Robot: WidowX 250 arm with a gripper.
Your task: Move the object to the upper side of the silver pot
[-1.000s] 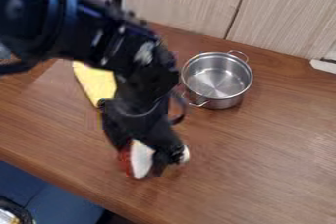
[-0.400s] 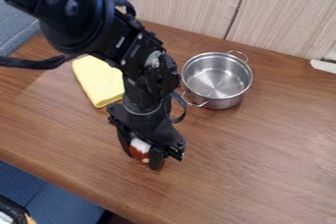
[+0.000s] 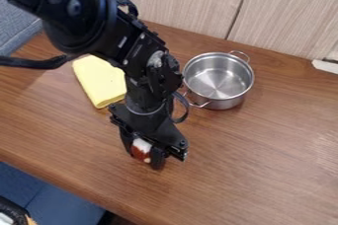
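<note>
My gripper [image 3: 143,156] points down over the wooden table, in front of the silver pot and to its left. It is shut on a small red and white object [image 3: 140,149], whose sides are partly covered by the fingers. The silver pot [image 3: 218,78] stands upright with its inside bare, one handle at the back and one at the front left.
A folded yellow cloth [image 3: 99,82] lies on the table [image 3: 264,155], left of the arm. Light wooden panels [image 3: 191,2] rise behind the pot. At the right edge is a white piece [image 3: 325,66]. The table's front edge runs along the lower left.
Since the first frame the arm has turned, the gripper is slightly higher in view, and its fingers stand closer together around the object. Pot and cloth have stayed put.
</note>
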